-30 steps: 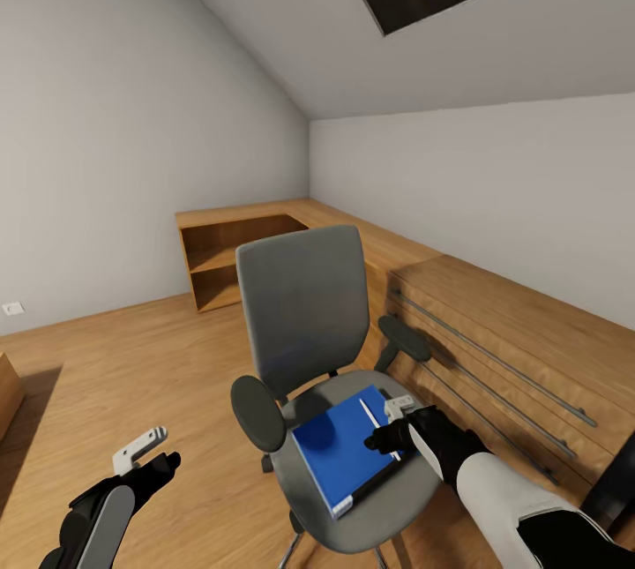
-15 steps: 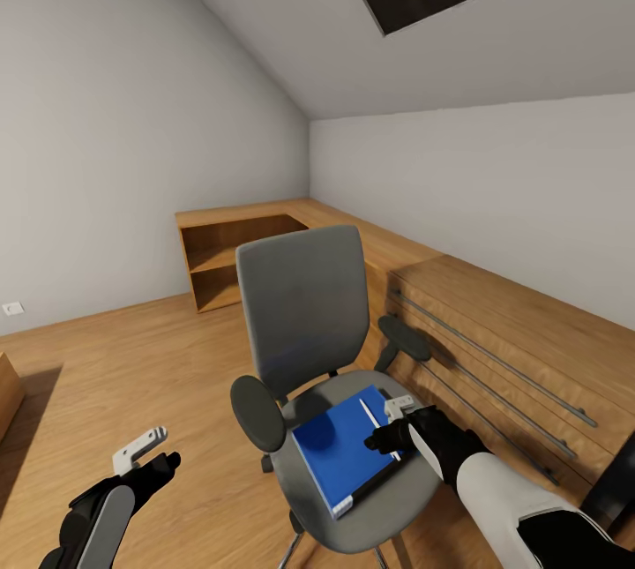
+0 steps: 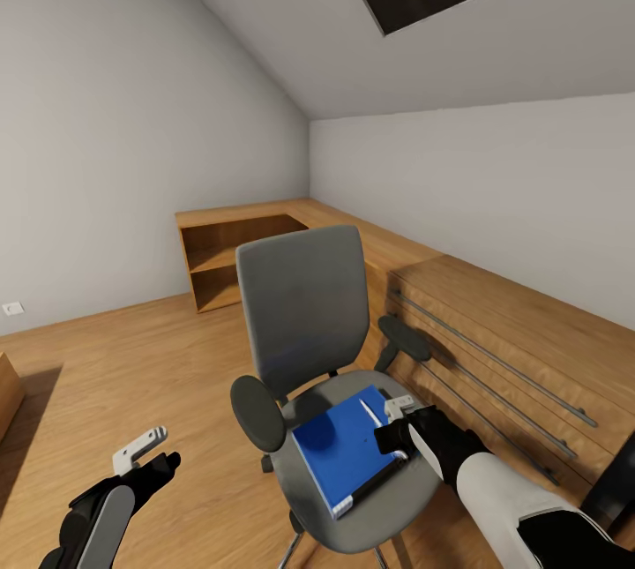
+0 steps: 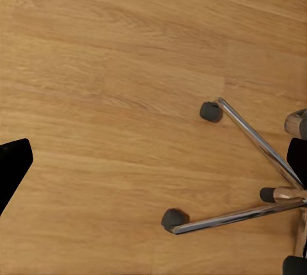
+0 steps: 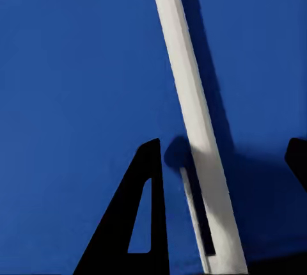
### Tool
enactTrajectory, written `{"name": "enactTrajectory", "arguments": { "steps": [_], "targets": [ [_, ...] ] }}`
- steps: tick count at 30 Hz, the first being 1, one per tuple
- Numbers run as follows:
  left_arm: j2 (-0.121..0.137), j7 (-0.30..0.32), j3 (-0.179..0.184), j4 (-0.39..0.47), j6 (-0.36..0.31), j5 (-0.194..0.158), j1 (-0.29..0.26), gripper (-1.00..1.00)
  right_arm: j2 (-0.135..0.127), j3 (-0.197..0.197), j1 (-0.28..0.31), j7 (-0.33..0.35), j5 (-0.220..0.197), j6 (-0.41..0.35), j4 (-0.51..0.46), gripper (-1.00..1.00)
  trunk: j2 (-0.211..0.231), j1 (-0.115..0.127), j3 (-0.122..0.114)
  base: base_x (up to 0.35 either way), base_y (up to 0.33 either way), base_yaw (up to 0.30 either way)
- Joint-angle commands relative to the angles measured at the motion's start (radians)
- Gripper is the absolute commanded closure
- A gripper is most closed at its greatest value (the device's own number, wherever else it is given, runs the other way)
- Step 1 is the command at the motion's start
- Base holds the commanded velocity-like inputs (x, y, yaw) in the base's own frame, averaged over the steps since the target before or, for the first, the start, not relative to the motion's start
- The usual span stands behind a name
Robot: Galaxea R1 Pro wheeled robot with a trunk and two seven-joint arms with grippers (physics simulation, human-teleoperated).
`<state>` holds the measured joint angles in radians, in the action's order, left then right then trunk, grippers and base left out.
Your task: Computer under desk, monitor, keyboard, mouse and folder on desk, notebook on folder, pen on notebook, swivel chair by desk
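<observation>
The swivel chair (image 3: pixel 309 322) stands on the plank floor (image 3: pixel 132 357), beside a low wooden dresser (image 3: pixel 494 331). On its seat lies the blue folder (image 3: pixel 339 450), and the pen (image 3: pixel 369 413) rests on top of the folder. The right end effector (image 3: pixel 388 437) is down over the pen; its two fingers are spread apart, one on each side of it (nothing is gripped). The left end effector (image 3: pixel 150 454) hangs over the floor near the chair, and I cannot tell whether it is open or closed.
</observation>
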<state>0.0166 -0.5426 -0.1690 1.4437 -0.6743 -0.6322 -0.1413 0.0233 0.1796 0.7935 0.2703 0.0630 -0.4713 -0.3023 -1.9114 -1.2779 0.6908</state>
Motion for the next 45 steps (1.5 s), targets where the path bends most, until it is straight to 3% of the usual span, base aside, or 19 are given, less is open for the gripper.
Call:
{"name": "enactTrajectory", "arguments": {
  "steps": [1, 19, 32, 45],
  "targets": [
    [0.000, -0.009, 0.000, 0.001, -0.002, -0.011, -0.001, -1.00, 0.000, 0.001, 0.000, 0.005, 0.001, -0.006, 0.020, 1.00, 0.000, 0.000, 0.001, 0.000, 0.000, 0.000],
    [0.000, -0.009, 0.000, 0.001, -0.002, -0.011, -0.001, -1.00, 0.001, 0.001, 0.000, 0.006, 0.000, -0.015, 0.017, 1.00, 0.000, 0.000, 0.001, 0.000, 0.000, 0.000],
    [0.000, -0.009, 0.000, 0.001, -0.002, -0.011, -0.001, -1.00, 0.001, -0.005, 0.000, 0.006, -0.008, -0.105, 0.011, 1.00, 0.000, 0.000, 0.001, 0.000, 0.000, 0.000],
    [0.000, -0.008, 0.000, 0.001, -0.002, -0.011, -0.001, -1.00, 0.003, -0.006, 0.000, 0.006, -0.008, -0.121, 0.011, 1.00, 0.000, 0.000, 0.001, 0.000, 0.000, 0.000]
  ]
}}
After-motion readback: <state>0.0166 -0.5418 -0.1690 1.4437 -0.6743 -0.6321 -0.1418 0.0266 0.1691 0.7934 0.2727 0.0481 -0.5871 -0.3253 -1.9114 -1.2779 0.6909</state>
